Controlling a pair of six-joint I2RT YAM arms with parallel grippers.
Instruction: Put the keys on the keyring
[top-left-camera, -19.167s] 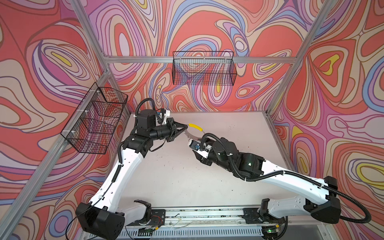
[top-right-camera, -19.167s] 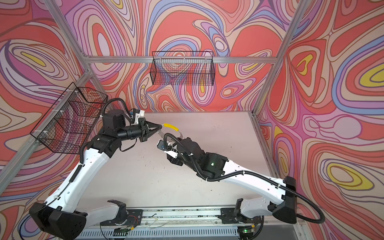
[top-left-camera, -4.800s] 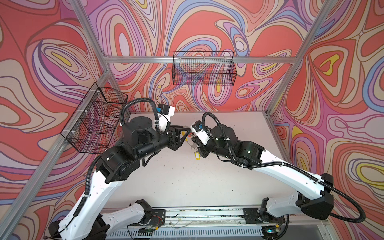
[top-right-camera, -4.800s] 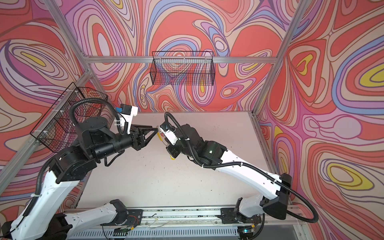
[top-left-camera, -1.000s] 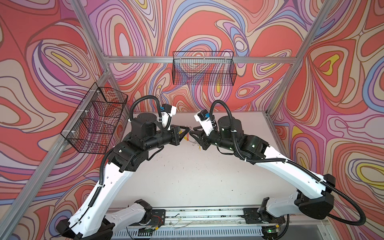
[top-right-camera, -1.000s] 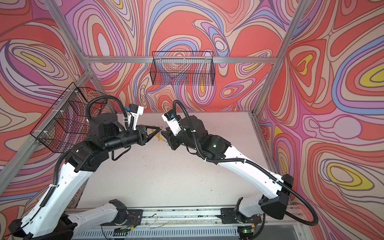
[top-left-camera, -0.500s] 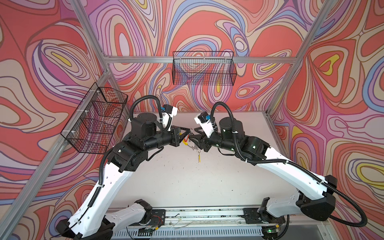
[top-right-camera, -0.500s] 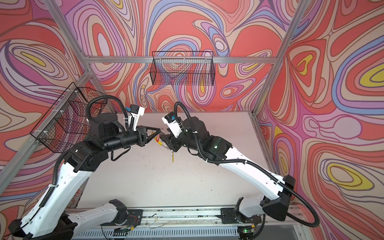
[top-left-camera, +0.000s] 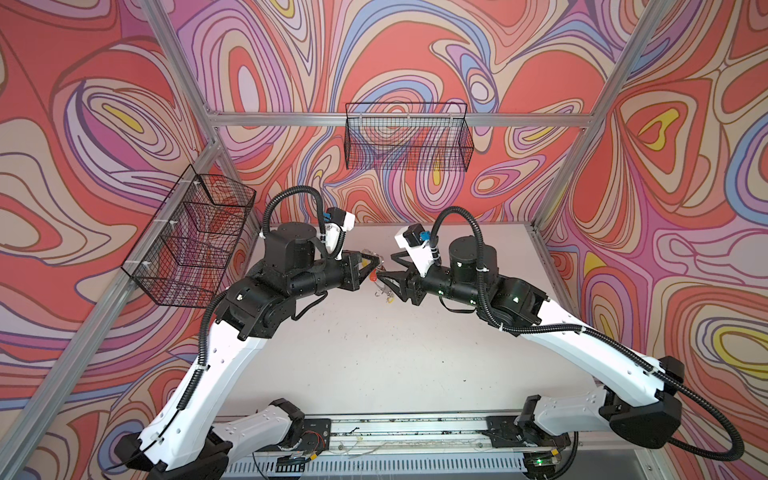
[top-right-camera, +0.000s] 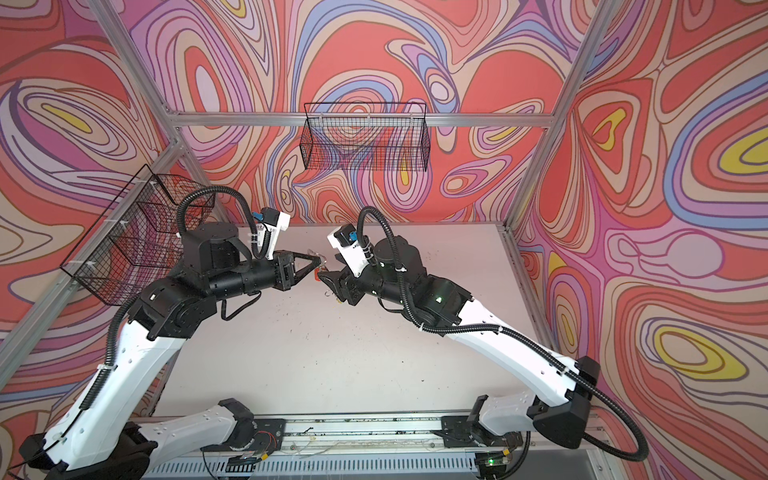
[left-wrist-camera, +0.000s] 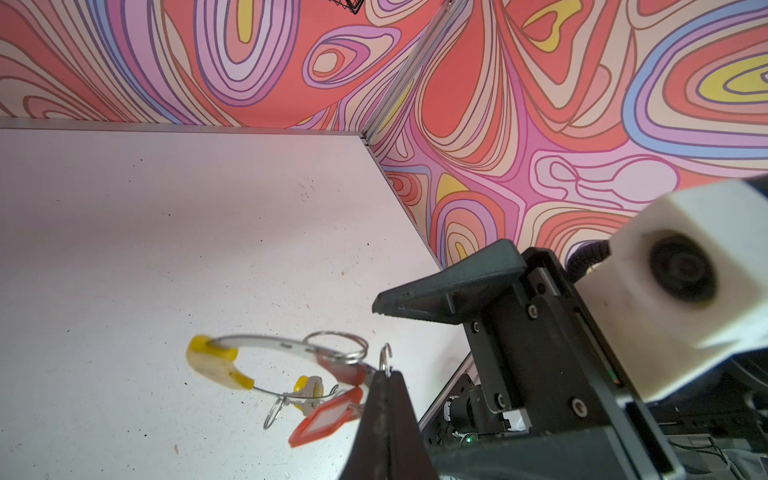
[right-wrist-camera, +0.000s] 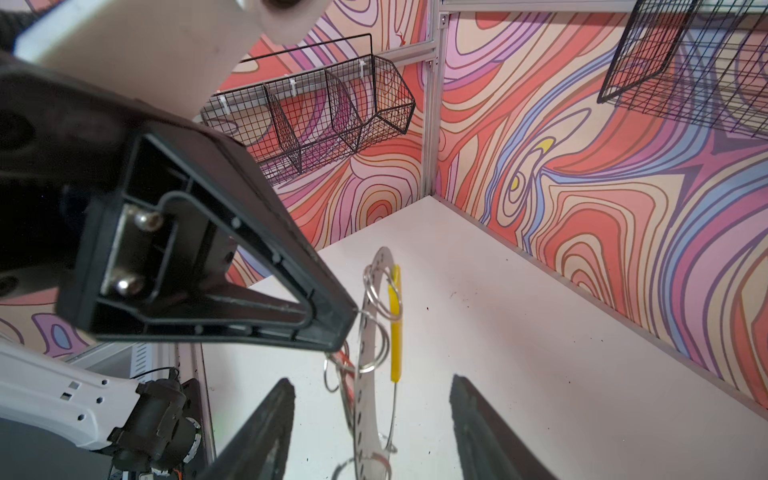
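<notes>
Left claw (left-wrist-camera: 384, 376) pinches shut on the keyring (left-wrist-camera: 266, 341), aloft over the bench (top-left-camera: 374, 353) toward 12 o'clock, with the keys (left-wrist-camera: 324, 419) seemingly dangling from it. Right claw (right-wrist-camera: 370, 379), at its 3 o'clock, gapes empty. Threading looks done; next, hand it to the right claw.

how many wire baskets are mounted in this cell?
2. The left-wall basket is split into compartments; the back-wall basket is a single long one. Walls outside the frame may hold more.
</notes>
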